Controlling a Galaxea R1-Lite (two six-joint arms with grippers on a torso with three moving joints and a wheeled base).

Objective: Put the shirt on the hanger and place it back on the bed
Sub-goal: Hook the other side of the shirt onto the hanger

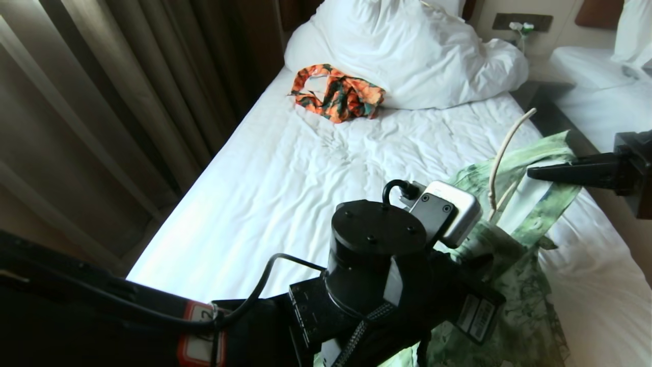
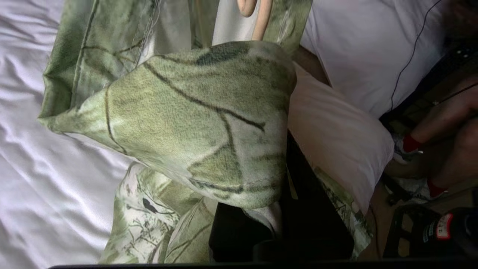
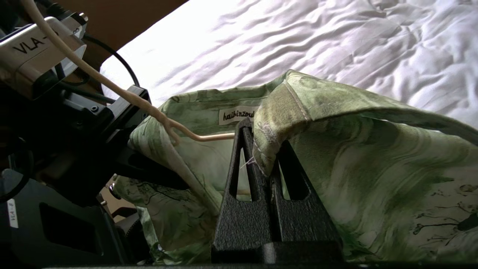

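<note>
Reaching level, right gripper (image 3: pixel 257 149) pinching shirt (image 3: pixel 366 157) collar

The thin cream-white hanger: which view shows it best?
The right wrist view: the thin cream-white hanger runs into the pale green shirt's collar. The head view shows its upper wire; the left wrist view only a short stub.

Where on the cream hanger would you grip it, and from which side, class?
Grip the hanger on its bare neck just below the hook, approaching from above. That thin stem rises clear of the shirt collar, while the frame below is buried in fabric already pinched by the right gripper.
</note>
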